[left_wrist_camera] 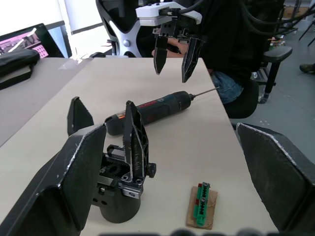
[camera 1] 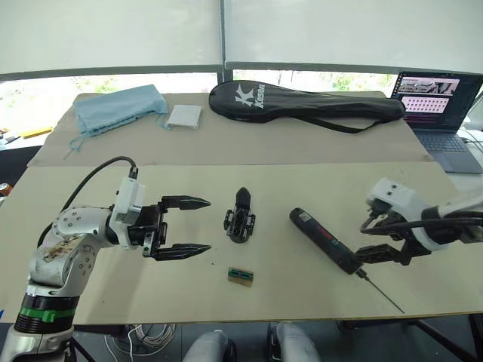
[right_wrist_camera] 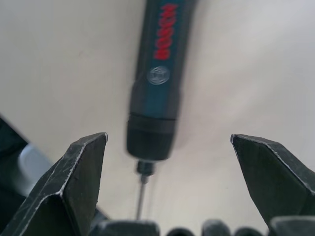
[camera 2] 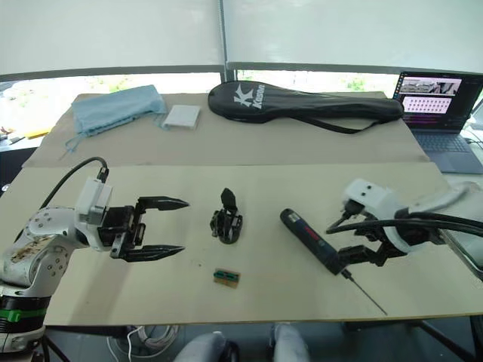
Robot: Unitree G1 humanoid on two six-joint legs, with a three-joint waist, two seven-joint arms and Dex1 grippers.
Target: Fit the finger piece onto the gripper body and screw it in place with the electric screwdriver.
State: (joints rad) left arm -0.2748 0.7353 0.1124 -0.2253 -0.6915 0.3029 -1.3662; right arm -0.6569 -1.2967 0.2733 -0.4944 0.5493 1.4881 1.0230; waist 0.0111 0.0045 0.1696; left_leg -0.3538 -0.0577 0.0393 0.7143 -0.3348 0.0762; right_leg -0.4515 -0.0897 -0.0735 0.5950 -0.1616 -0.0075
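The gripper body (camera 1: 239, 220) stands upright mid-table, with a round base and one pointed finger (left_wrist_camera: 133, 140) sticking up. A second pointed black piece (left_wrist_camera: 78, 114), possibly the finger piece, rises on its far side, half hidden behind my own finger; I cannot tell whether it is attached. My left gripper (camera 1: 207, 225) is open just left of the body and touches nothing. The electric screwdriver (camera 1: 324, 240) lies to the right, its bit pointing at the near edge. Above its bit end hovers my right gripper (left_wrist_camera: 173, 63), open, with a finger on each side of the tool (right_wrist_camera: 157, 73).
A small green-and-tan block (camera 1: 240, 276) lies in front of the gripper body. At the back are a black racket bag (camera 1: 302, 102), a blue cloth (camera 1: 121, 109), a white pad (camera 1: 185, 117) and a laptop (camera 1: 438, 105). A seated person's leg (left_wrist_camera: 227, 84) shows beyond the table's near edge.
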